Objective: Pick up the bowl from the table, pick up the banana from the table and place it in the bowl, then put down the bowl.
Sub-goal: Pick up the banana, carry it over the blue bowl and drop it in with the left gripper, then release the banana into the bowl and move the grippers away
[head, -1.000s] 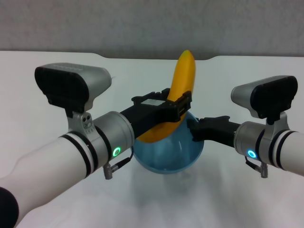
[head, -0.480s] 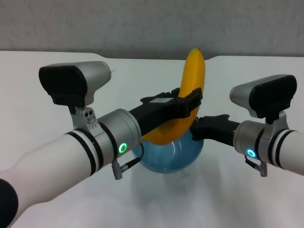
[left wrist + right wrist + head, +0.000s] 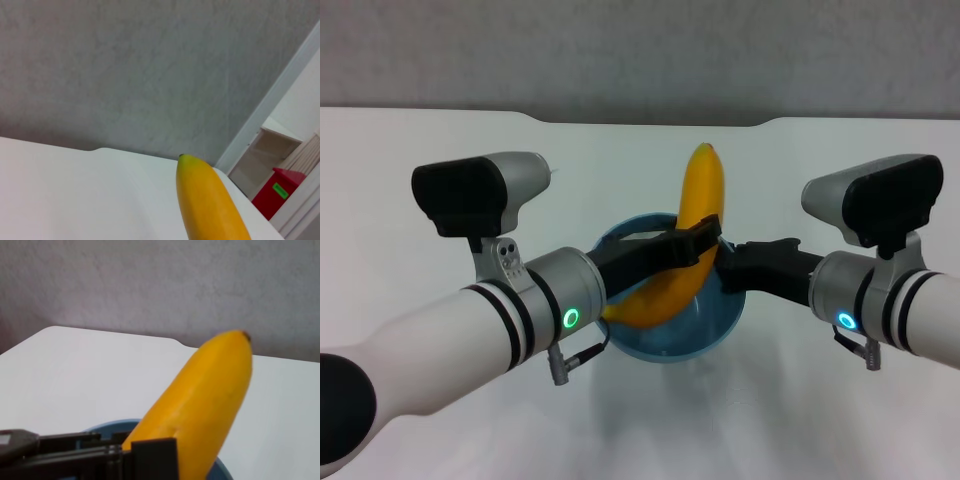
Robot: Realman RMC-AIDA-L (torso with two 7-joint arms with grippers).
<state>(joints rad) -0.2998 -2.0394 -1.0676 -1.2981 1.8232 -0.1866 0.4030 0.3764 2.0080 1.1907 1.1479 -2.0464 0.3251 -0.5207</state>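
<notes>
A: What did the left gripper (image 3: 705, 240) hold?
B: Its fingers were clenched around the banana (image 3: 682, 250), whose lower end sat in the bowl (image 3: 715, 335); its tip pointed to twelve o'clock.
A: And the right gripper (image 3: 728, 268)?
B: From three o'clock, its fingers clasped the bowl's rim. Bare table (image 3: 440, 150) lay open beyond, to the notched far edge.

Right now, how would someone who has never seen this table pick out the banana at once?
Look to the middle of the white table, where the two arms meet over a light-blue bowl. The left gripper holds the banana there, its lower end down in the bowl and its upper end sticking up above the rim. It is the only yellow-orange, curved thing in sight.
</notes>
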